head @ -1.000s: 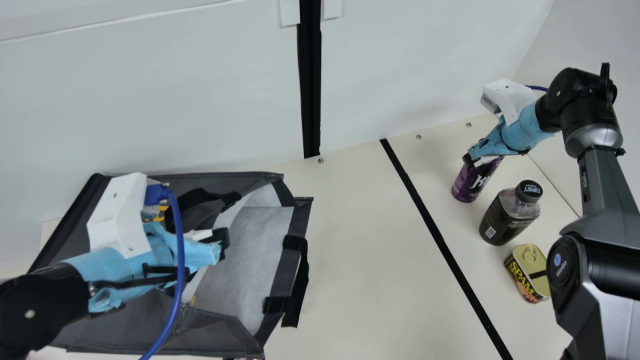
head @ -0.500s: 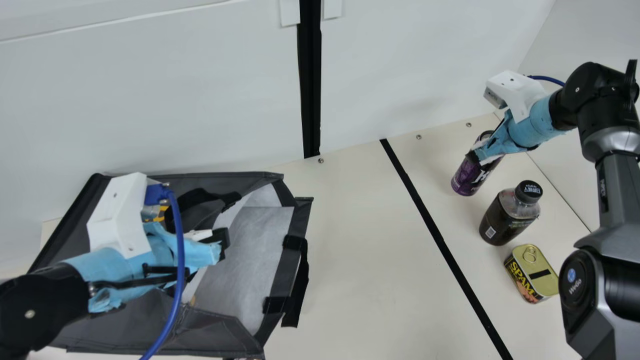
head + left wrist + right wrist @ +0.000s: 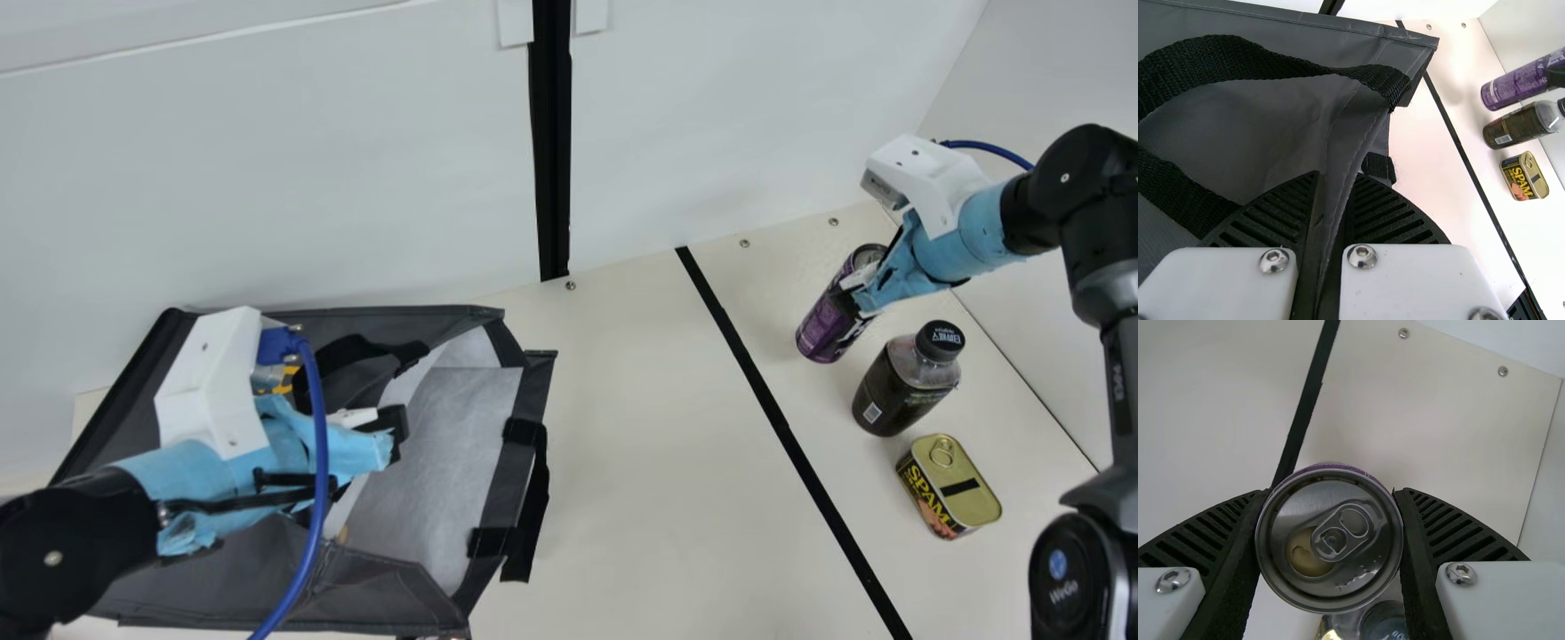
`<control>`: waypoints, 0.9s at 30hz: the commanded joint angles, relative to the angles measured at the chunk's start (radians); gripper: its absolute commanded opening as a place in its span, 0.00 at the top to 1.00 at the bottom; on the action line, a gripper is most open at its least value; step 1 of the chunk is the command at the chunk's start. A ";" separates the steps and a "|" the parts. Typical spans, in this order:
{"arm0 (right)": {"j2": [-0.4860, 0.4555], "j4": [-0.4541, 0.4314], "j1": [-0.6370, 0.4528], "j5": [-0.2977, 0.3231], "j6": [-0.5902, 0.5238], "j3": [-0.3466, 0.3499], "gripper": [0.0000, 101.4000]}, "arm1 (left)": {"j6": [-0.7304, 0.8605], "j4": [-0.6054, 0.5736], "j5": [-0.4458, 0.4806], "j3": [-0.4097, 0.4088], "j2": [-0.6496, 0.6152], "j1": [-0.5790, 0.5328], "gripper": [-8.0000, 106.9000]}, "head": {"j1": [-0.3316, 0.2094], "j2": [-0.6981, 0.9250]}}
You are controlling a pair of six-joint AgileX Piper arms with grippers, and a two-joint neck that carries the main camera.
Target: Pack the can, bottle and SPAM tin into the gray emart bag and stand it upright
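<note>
Toward the upper right of the main view, the right gripper (image 3: 855,292), black-fingered with pale blue wrapping behind, has its ribbed fingers drawn in against both sides of a slim purple metal can (image 3: 829,327). The right wrist view looks down on the can's silver ring-pull lid, set between the two fingers; whether its base touches the table I cannot tell.

Just below the can in the main view stands a clear plastic bottle (image 3: 898,391) with dark contents and a black cap. Below that, at the lower right, is a rectangular SPAM tin (image 3: 953,487) with a gold lid — all three are outside the bag and right of the black stripe (image 3: 782,425) on the cream table (image 3: 640,444).

At lower left lies the gray fabric emart bag (image 3: 382,594), its pale-lined mouth facing right. The left gripper (image 3: 391,433) is over it — fingers closed, the bag's hemmed edge pinched between them.
</note>
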 commanded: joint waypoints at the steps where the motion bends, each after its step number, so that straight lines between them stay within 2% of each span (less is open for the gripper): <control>1: -0.028 0.008 -0.001 0.001 -0.021 0.036 1.00 | 0.000 0.000 0.000 0.000 0.000 0.000 1.00 | -0.023 -0.001; 17: -0.178 0.084 -0.007 0.001 -0.227 0.248 1.00 | 0.000 0.000 0.000 0.000 0.000 0.000 1.00 | -0.023 -0.001; 27: -0.243 0.125 0.019 0.001 -0.334 0.356 1.00 | 0.000 0.000 0.000 0.000 0.000 0.000 1.00 | -0.023 -0.001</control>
